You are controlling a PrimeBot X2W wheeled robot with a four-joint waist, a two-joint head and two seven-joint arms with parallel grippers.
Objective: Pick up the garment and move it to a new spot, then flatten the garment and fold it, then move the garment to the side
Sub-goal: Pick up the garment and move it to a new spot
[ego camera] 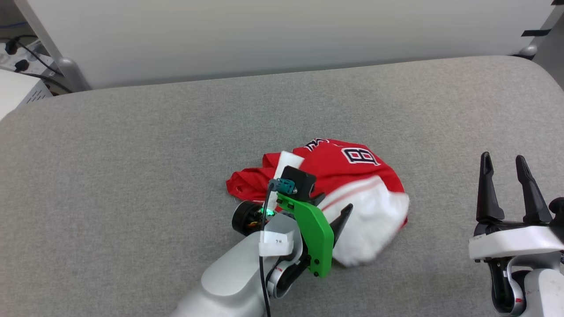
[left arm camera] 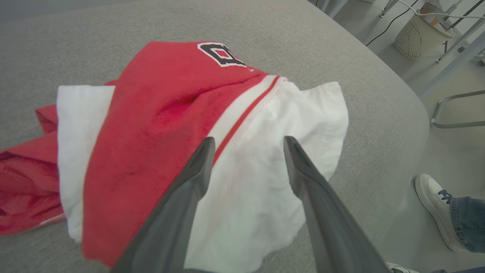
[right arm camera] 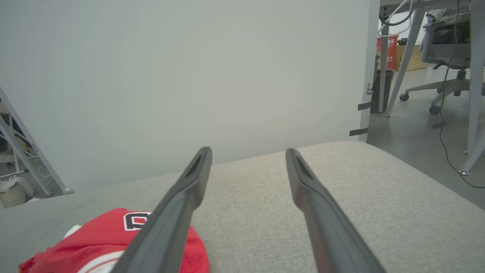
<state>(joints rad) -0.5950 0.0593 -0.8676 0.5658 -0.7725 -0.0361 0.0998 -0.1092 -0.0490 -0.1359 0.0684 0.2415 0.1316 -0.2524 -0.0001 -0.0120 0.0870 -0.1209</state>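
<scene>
— Garment [ego camera: 348, 176]: location and condition, please.
— Crumpled in a heap at the centre of the head view, slightly right of middle, on the grey padded table [ego camera: 132, 145]. Red body uppermost, black lettering toward the top of the heap, one white sleeve [left arm camera: 265, 182] spilling to the lower right.
— Grippers?
— Left gripper [left arm camera: 248, 140] is poised over that white sleeve, fingers spread, nothing pinched between them. Right gripper [ego camera: 502, 160] is at the lower right of the head view, fingers spread wide, well apart from the cloth, empty.
— Handling assessment?
— Judged light, soft and limp: the garment will sag and bunch, not hold a shape. Not fragile; the knit looks grippy rather than slippery. Layers overlap, so a deep pinch risks taking several plies at once.
— Recommended hold?
— Single-layer edges: the striped trim [left arm camera: 246, 113] where sleeve meets body, or the sleeve hem. For flattening, one gripper at each shoulder is judged best.
</scene>
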